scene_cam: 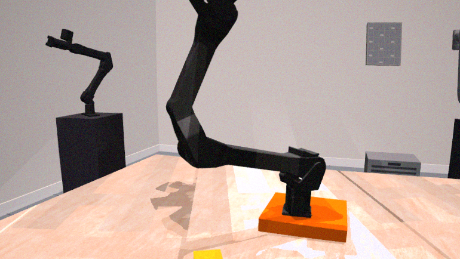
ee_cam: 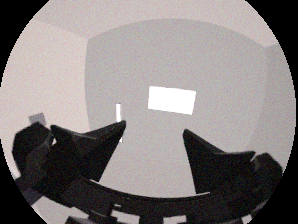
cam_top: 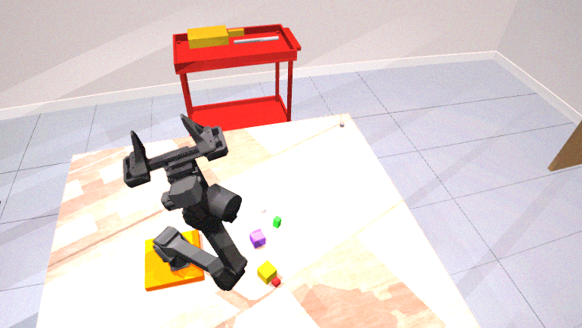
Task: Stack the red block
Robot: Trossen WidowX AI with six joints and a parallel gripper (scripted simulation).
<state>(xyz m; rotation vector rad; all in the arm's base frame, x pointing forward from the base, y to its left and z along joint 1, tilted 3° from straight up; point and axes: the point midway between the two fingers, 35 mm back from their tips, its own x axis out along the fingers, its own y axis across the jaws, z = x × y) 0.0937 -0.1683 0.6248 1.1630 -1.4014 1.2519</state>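
Red and very small, the block (cam_top: 276,281) is a plain cube with no long side, so it points no special way; it sits flat on the table (cam_top: 346,195), turned a little against the table's edges. It touches the corner of a bigger yellow cube (cam_top: 266,271), near the arm's orange base plate (cam_top: 173,276), while the green block (cam_top: 277,221) stands well apart behind a purple cube (cam_top: 257,237). High above, the gripper (cam_top: 168,140) points upward with jaws nearly fully open, holding nothing.
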